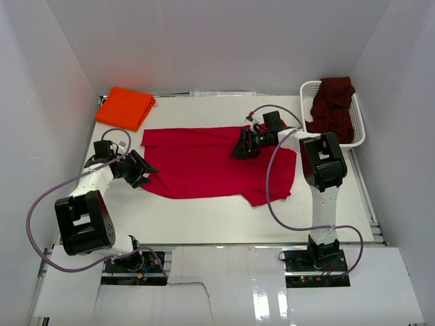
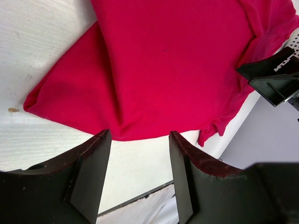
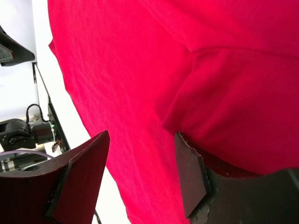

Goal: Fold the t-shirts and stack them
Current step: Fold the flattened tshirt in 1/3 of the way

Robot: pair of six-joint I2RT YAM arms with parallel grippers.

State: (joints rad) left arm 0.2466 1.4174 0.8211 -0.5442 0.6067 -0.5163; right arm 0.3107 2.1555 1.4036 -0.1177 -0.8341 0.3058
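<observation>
The bright red t-shirt [image 1: 204, 163] lies spread and partly folded on the white table; it also shows in the left wrist view [image 2: 177, 65] and the right wrist view [image 3: 140, 70]. The bright orange t-shirt [image 1: 124, 107] lies folded at the back left. The dark maroon t-shirt [image 1: 333, 105] is bunched in the white basket [image 1: 358, 138]. My left gripper [image 1: 145, 171] is open and empty at the red shirt's left front corner, its fingers [image 2: 93, 158] just short of the hem. My right gripper [image 1: 239, 147] is open over the red shirt's upper right part, with a raised fold beside one finger [image 3: 189, 172].
The basket stands at the back right against the right wall. White walls close in the table on the left, back and right. Purple cables loop from both arms over the table's near part.
</observation>
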